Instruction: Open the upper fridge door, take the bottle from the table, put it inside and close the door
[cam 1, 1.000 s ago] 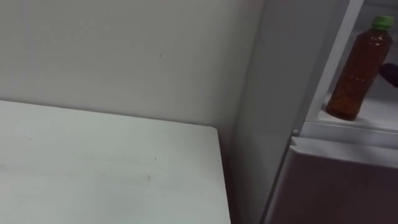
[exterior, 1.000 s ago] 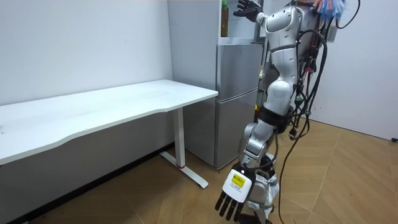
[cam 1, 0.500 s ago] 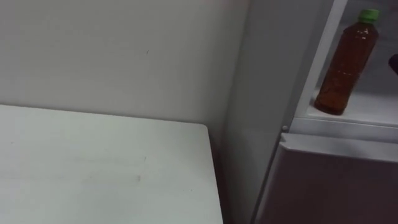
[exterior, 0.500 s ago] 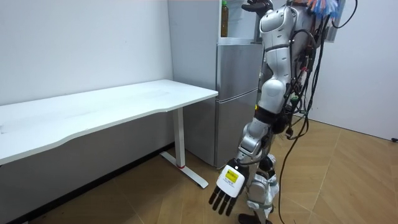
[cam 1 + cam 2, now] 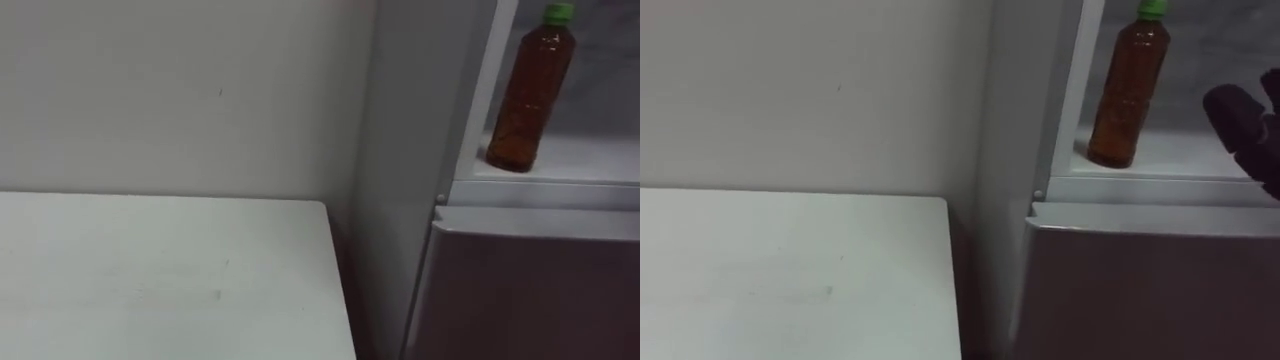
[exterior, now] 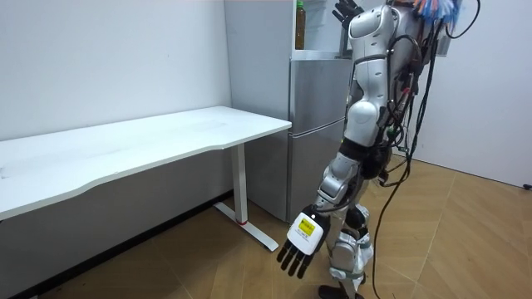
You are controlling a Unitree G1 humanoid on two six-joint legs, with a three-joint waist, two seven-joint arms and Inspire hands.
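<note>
Left eye view: you are looking at the bottle (image 5: pixel 528 92), which is standing upright on the white floor of the upper fridge compartment (image 5: pixel 590 160), close to that compartment's left edge and near its front. The bottle is showing brown liquid and a green cap, and nothing is touching it. Below the compartment the lower fridge door (image 5: pixel 530 290) is sitting closed, and left of the fridge the white table (image 5: pixel 150 280) is running up to the pale wall (image 5: pixel 180 90), with its corner just beside the fridge's side. Right eye view: you are seeing the same bottle in the same spot, and the robot's right hand (image 5: pixel 1245 135) is coming in from the right edge at the height of the compartment floor. It is hanging apart from the bottle, with its dark fingers loosely extended and holding nothing. Room view: the robot is standing upright in front of the fridge, at the table's end, with its right arm raised to the open upper compartment where the bottle is standing. Its left hand (image 6: pixel 299 245) is hanging low beside its leg, fingers straight, spread and pointing down at the wooden floor (image 6: pixel 465 249), empty.
</note>
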